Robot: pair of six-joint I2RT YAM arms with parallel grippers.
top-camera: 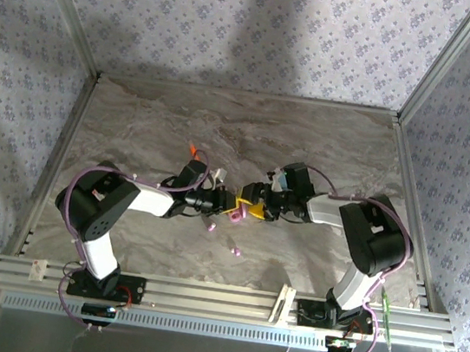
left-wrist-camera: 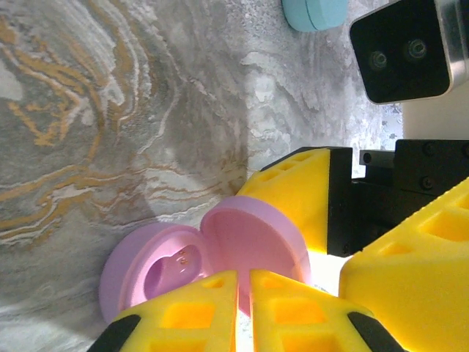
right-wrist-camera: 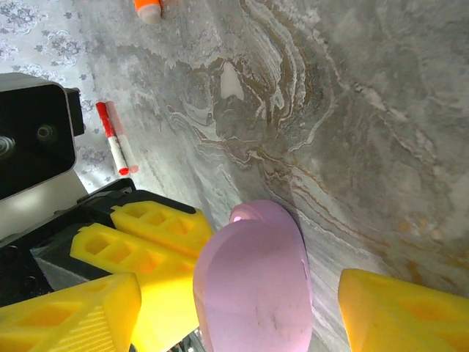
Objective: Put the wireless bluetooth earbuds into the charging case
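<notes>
At the middle of the worktop, the pink charging case is sitting open between both arms. The left gripper is showing its fingers almost together at the case's edge; whether it is pinching the case, I cannot tell. The right gripper is standing wide, straddling the lid and gripping nothing. Two pink earbuds are lying loose nearby, so I judge insertion is still waiting to be done.

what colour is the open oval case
The open oval plastic case is pink; left wrist shows it best.
</notes>
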